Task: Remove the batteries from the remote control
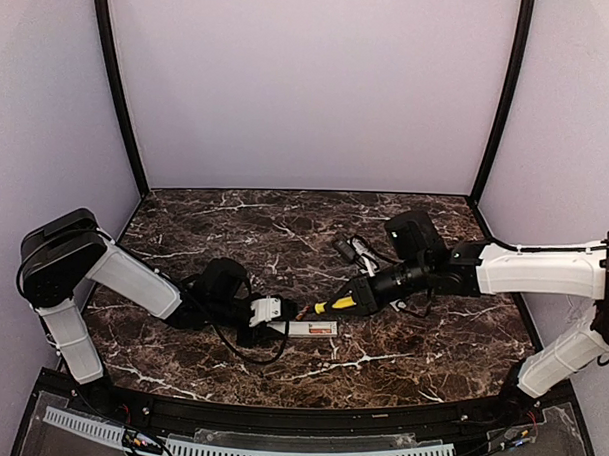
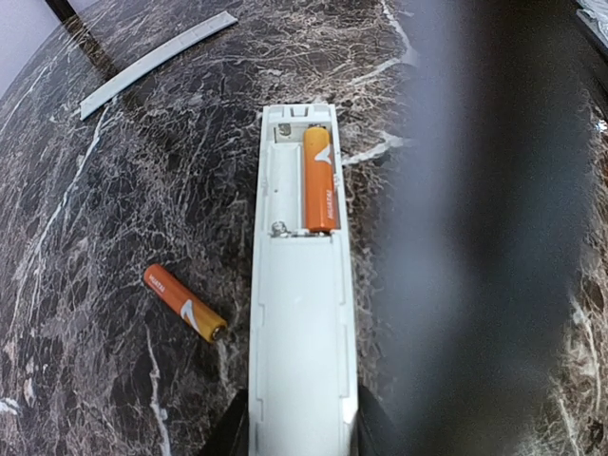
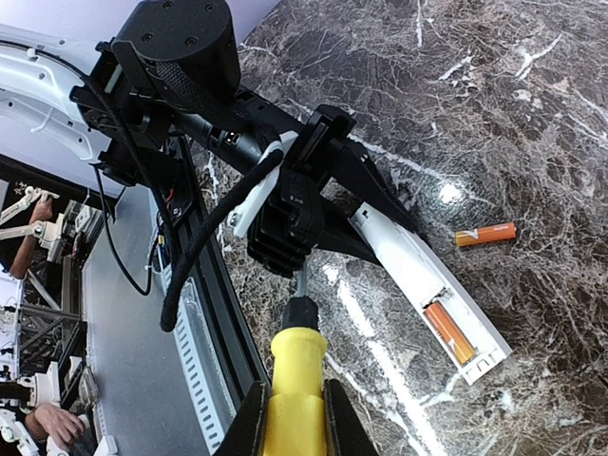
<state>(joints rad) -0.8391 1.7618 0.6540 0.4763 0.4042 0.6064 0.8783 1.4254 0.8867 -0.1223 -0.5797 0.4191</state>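
While prying out the seated battery (image 2: 320, 180), pin the remote (image 2: 299, 313) flat on the marble table (image 2: 85, 237) with the left gripper (image 2: 302, 432), pinched narrow around the remote's near end at the bottom centre of the left wrist view.

Treat the task as roughly half done. Find the free battery (image 2: 185, 304) lying on the stone at lower left, just beside the remote but apart from it. Find the seated one in the right-hand slot of the open bay at upper centre, with the empty slot alongside. Ignore the flat grey strip (image 2: 157, 62), well apart at upper left.

Work with the yellow-handled tool (image 3: 296, 380), clamped by its handle in the right gripper (image 3: 294, 423) at the bottom of the right wrist view. Cannot see the tip there, hidden behind the left arm's black wrist, so check its aim in the overhead view, near centre.

Set the tip down at one end of the seated battery and lever gently upward rather than pushing along the bay. Go slowly: probably prone to popping out and rolling on such smooth stone. Avoid prying against the thin white wall of the bay, and avoid nudging the free battery.
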